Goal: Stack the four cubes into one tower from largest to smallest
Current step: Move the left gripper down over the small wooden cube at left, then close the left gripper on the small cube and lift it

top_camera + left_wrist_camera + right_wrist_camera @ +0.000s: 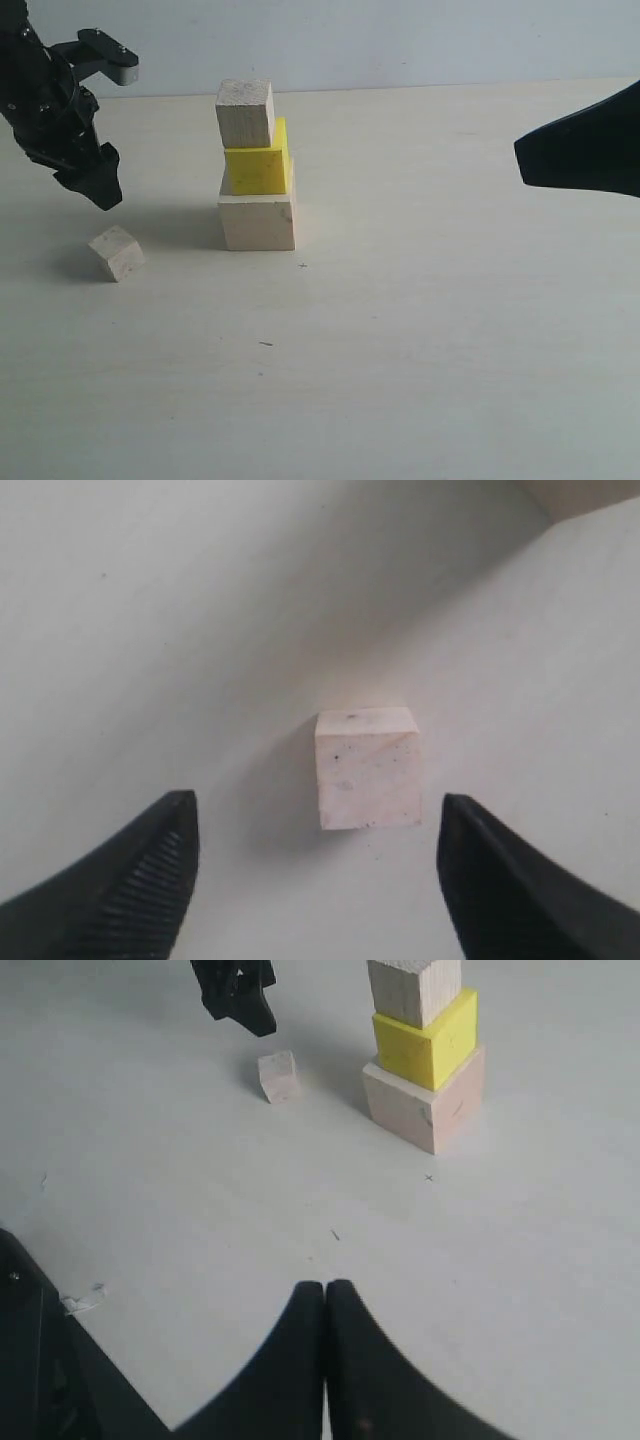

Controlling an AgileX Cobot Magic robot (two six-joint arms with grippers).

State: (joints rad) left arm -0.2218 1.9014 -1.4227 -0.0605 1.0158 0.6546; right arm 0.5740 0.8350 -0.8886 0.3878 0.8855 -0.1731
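I had the left end effector (pixel 113 130) at the upper left of the exterior frame, its fingers spread wide and gripping nothing, hanging above the small cube (pixel 117 252). That cube lay alone on the surface (pixel 420 350) at the lower left, well apart from the tower (pixel 257 170). The tower stood left of centre with three levels: the large cube (pixel 257 222) at the base, the yellow cube (pixel 257 165) on it, and the medium cube (pixel 245 112) on top, sitting a little toward the left edge of the yellow one. The right end effector (pixel 325 1295) was pressed together on nothing and parked at the right edge, clear of the work. I judged the step in hand to be the pick of the last cube. In the left wrist view it sat between the two fingers, nearly square to them but nearer one than the other. I would therefore have centred over it first, come straight down, and closed on two flat sides low enough that it could not pivot. For the placement I reckoned the top cube's offset mattered: I would line up on that cube, not on the base, and let go gently so nothing below got nudged. The surface was pale and matt, marked only by a few tiny dark specks, with a plain light wall (pixel 400 40) behind it
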